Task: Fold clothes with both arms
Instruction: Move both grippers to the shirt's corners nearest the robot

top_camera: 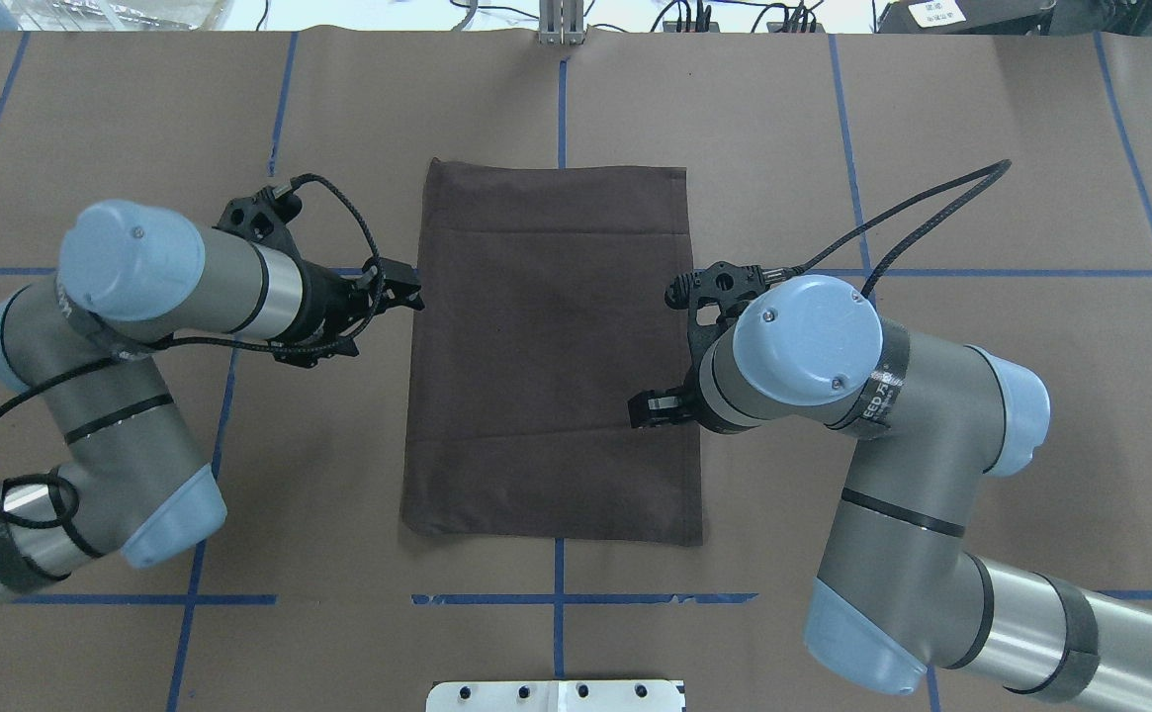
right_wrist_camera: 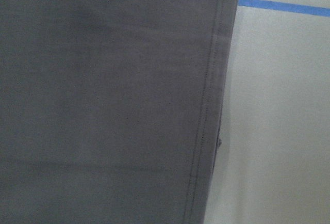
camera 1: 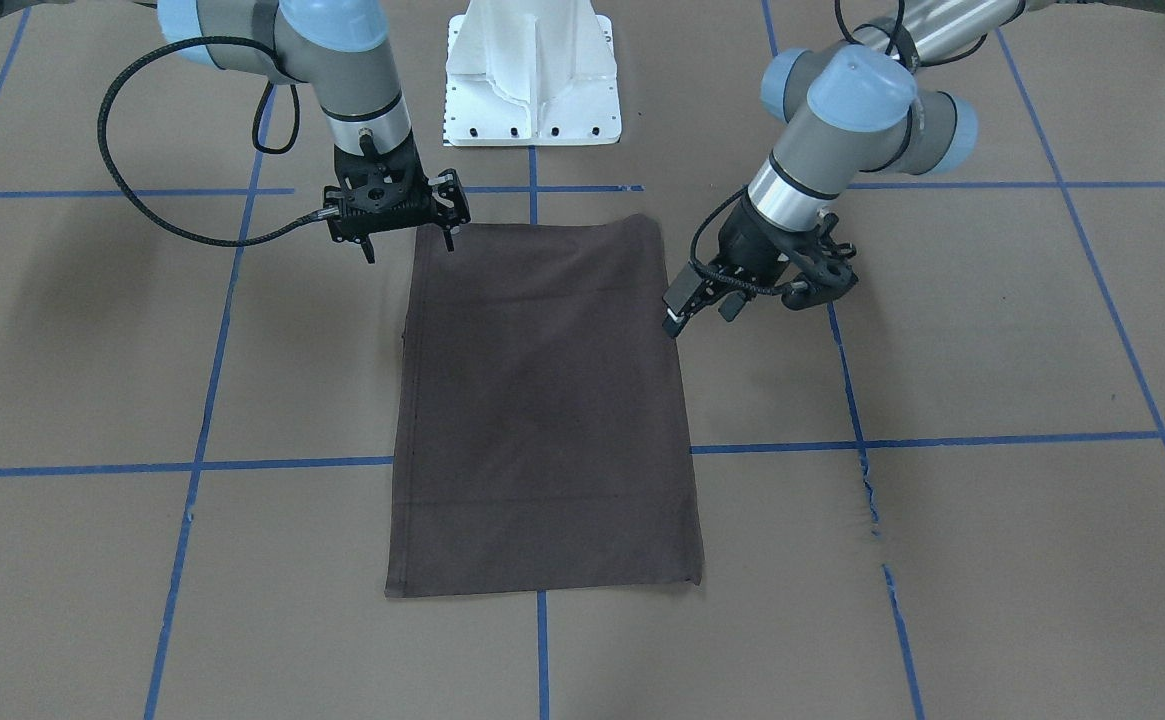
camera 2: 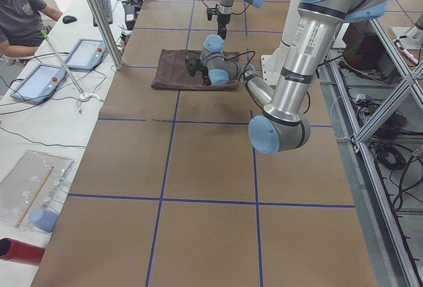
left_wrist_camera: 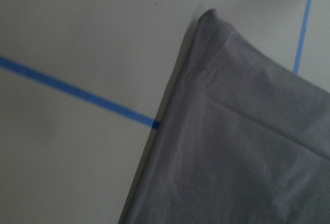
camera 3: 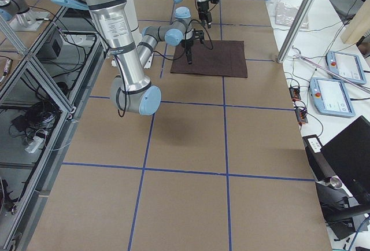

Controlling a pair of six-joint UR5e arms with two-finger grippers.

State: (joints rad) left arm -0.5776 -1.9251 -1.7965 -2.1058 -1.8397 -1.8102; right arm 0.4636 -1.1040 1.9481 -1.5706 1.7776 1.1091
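The dark brown-grey T-shirt [camera 1: 542, 400] lies flat on the brown paper table, folded into a tall rectangle; it also shows in the overhead view [top_camera: 556, 356]. Its collar and logo are hidden. My left gripper [top_camera: 405, 289] is open and empty, low at the shirt's left edge [camera 1: 697, 312]. My right gripper [camera 1: 408, 240] is open and empty, hovering above the shirt's right edge in the half nearer my base; in the overhead view my wrist mostly hides it [top_camera: 650, 408]. The wrist views show only shirt fabric [left_wrist_camera: 232, 146], a stitched hem [right_wrist_camera: 206, 105] and table, no fingers.
The white metal base [camera 1: 532, 80] stands at my side of the table. Blue tape lines [camera 1: 942, 440] grid the brown paper, which is torn [camera 1: 872, 500] on my left side. An operator [camera 2: 20, 16], tablets [camera 2: 36, 82] and metal posts [camera 2: 99, 16] line the far side.
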